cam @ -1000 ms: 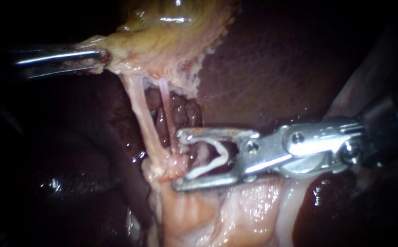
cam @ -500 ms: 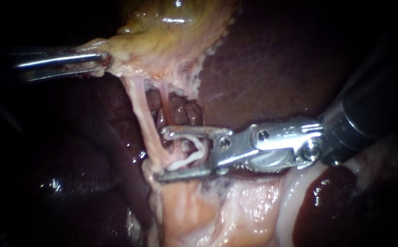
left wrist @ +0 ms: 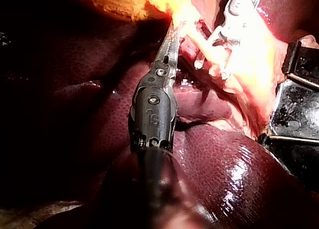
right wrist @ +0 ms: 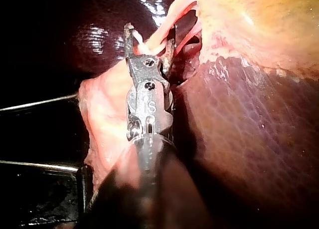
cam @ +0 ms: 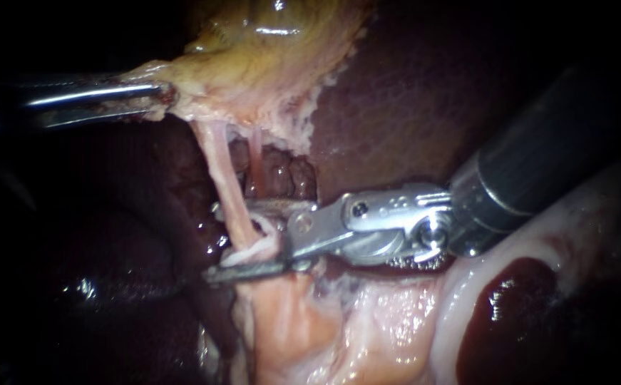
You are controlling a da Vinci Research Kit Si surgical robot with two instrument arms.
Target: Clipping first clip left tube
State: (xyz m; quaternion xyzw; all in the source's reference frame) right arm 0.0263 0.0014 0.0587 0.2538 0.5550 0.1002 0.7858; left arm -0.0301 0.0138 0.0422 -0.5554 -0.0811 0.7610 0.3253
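Advancing over the last second, your right instrument, bright steel jaws on a dark shaft, now straddles the pale pink left tube, having sat short of it before. Its jaws stand apart, gripping the white V-shaped clip, not yet squeezed; judged ready to close. Beyond, your slim steel left instrument stays clamped on the yellow-tan gallbladder, stretching the tube before the dark red liver. The letters "IS" are legible on your right instrument's wrist.
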